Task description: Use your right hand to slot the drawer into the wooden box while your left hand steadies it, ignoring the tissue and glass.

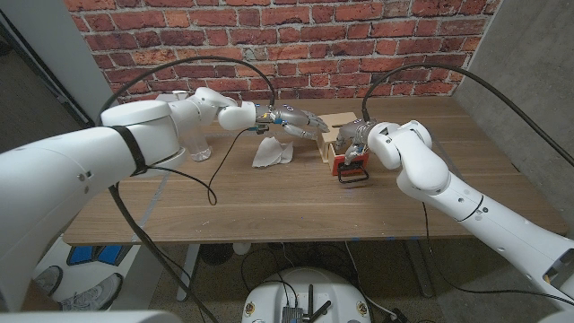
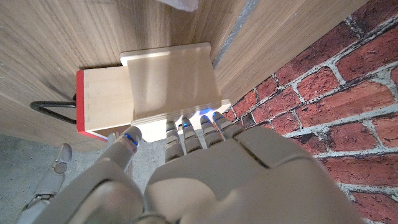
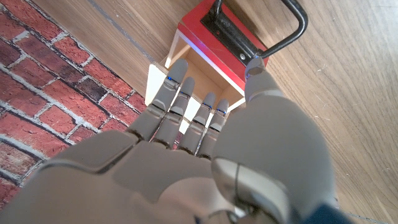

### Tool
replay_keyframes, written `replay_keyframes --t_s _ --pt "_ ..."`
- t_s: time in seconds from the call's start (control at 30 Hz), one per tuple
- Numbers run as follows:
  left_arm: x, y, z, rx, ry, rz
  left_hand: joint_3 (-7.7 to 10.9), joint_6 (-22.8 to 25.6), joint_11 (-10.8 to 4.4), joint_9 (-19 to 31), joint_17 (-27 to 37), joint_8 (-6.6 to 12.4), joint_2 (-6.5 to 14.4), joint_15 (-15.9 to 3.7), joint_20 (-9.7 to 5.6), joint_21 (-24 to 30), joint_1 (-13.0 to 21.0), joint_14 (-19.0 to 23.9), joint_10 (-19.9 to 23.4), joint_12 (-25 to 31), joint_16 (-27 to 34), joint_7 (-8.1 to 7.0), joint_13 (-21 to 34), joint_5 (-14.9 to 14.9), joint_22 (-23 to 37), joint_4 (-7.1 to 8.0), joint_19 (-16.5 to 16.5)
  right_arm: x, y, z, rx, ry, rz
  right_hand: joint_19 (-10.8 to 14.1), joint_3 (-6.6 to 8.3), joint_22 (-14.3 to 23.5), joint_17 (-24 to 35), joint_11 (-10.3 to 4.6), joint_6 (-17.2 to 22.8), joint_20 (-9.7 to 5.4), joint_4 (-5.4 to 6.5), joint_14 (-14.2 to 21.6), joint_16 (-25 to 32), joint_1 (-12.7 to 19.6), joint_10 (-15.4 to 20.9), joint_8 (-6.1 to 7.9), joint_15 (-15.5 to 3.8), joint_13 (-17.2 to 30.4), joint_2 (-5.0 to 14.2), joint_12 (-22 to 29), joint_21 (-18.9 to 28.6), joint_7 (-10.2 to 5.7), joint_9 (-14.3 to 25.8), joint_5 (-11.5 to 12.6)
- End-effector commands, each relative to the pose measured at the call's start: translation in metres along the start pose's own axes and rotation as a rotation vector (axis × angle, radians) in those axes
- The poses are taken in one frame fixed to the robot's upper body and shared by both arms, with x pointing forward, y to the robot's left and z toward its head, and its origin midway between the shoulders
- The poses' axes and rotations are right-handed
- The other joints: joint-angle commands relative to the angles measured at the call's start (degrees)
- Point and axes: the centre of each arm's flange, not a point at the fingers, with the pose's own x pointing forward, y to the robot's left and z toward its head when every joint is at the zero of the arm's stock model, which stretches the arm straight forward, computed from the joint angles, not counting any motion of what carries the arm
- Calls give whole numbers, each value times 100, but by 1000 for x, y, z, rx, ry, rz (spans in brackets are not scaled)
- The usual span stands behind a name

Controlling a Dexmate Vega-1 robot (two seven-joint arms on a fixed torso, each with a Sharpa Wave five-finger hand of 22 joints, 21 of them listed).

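The pale wooden box stands on the table near the brick wall. Its drawer sticks partly out, with a red front and a black handle. My left hand reaches in from the left, fingers straight, their tips against the box's left edge. My right hand hovers over the drawer. Its fingers stretch above the drawer's open top and its thumb touches the red front by the handle.
A crumpled white tissue lies just left of the box. A clear glass stands further left beside my left forearm. Black cables arc over the table's back. The brick wall runs close behind the box.
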Motion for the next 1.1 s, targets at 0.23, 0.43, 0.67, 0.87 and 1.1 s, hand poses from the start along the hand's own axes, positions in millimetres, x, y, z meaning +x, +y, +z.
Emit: replay_keyframes --t_s 0.23,0.43,0.67,0.87,1.1 --pt "-1 2 -2 -1 11 23 6 79 2 35 18 15 454 -563 -704 -1 39 -24 -34 1 -12 44 14 -23 12 -43 48 -22 4 -4 77 31 -107 22 -41 19 -11 -5 111 -329 18 41 39 -83 83 65 -836 3 23 53 -45 14 -1 31" --pt "1 2 -2 4 15 23 9 95 11 36 18 19 455 -567 -703 0 40 -14 -23 8 -8 56 14 -23 12 -51 58 -28 11 -2 70 57 -174 -14 -56 19 -40 16 53 -295 29 -25 0 -154 79 43 -811 1 5 49 -101 35 -2 37" --pt "0 3 -3 6 16 26 13 106 5 37 18 20 460 -566 -699 3 43 -7 -20 11 -6 54 14 -23 12 -59 72 -32 18 2 69 82 -223 -185 -93 13 -96 121 -238 -241 12 -195 -79 -249 -262 -46 -761 -2 -68 -60 -277 99 -5 68" --pt "0 4 -3 11 13 31 17 141 7 38 18 32 461 -573 -697 3 42 10 -5 17 -1 57 14 -23 12 -63 80 -32 20 3 59 101 -214 -521 -93 -9 -223 204 -742 -165 -43 -586 -256 -276 -792 -129 -578 -26 -143 -113 -627 207 -2 120" --pt "0 4 -2 13 11 34 23 157 15 39 20 33 463 -562 -702 4 38 22 19 27 1 65 14 -23 12 -61 91 -28 22 2 39 104 -196 -747 -140 -13 -434 431 -1883 -140 -54 -1313 -415 -345 -1732 -189 -255 -105 -195 -139 -1130 289 -29 170"
